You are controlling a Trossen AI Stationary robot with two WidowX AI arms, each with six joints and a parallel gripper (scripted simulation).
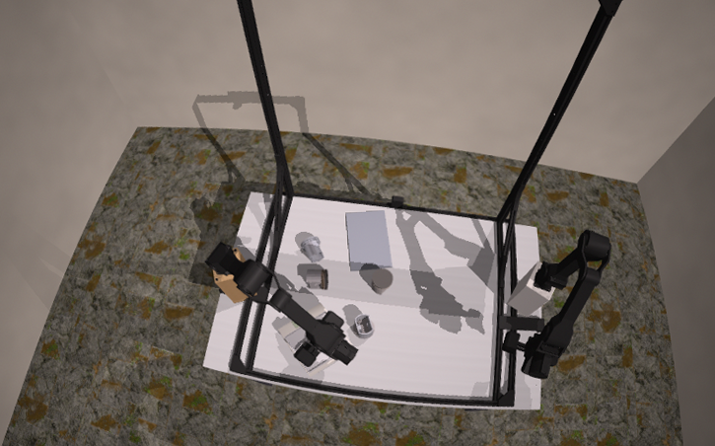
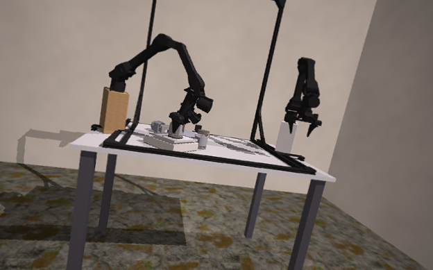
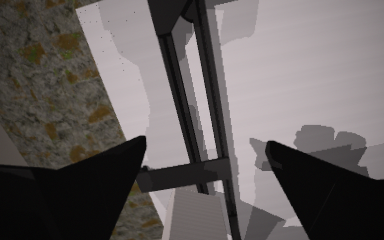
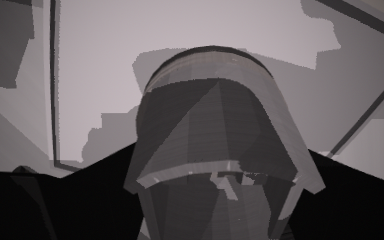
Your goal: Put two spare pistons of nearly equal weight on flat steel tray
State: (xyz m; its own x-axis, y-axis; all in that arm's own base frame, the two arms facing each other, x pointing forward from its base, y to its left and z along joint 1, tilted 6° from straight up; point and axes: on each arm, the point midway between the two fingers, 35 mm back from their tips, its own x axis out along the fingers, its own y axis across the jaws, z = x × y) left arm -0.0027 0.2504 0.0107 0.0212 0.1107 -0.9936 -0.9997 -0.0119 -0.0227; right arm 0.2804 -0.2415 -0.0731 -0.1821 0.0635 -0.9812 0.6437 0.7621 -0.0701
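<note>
- Right tool appears clenched on a piston at the scale, apparently mid-weighing.
- Left tool gapes, empty.
- Next: a straight lift.
</note>
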